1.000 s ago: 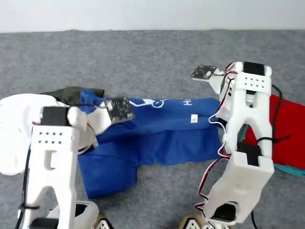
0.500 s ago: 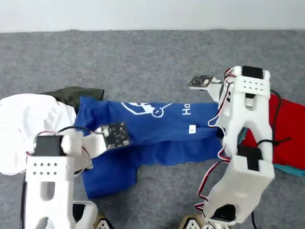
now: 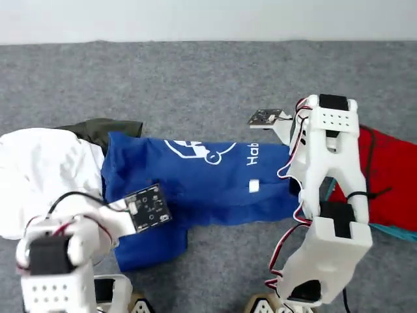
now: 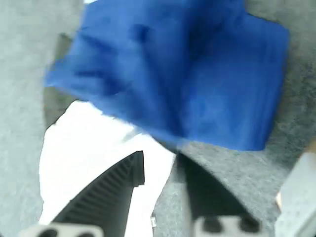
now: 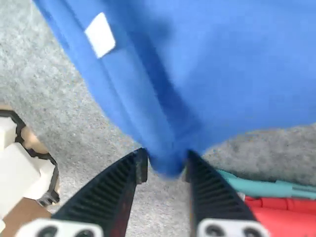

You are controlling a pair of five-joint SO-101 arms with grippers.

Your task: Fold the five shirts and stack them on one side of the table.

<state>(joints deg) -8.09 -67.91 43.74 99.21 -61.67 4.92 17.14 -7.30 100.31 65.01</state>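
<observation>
Item: blue shirt (image 3: 208, 176), spread mid-table between white shirt (image 3: 39, 169) and red shirt (image 3: 391, 176); your left gripper (image 4: 160, 157) and right gripper (image 5: 167, 160) each let go of one end, likely after drawing a lengthwise fold.

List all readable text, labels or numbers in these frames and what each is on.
Only "Hab" can be quoted with confidence.
White lettering on the blue shirt: sideways, partly lost at a fold, reads "Hab".
White drawing beside it: a picture, no text.
White tag on the shirt: no legible print.
Circuit boards on the arms: markings too small to read.
</observation>
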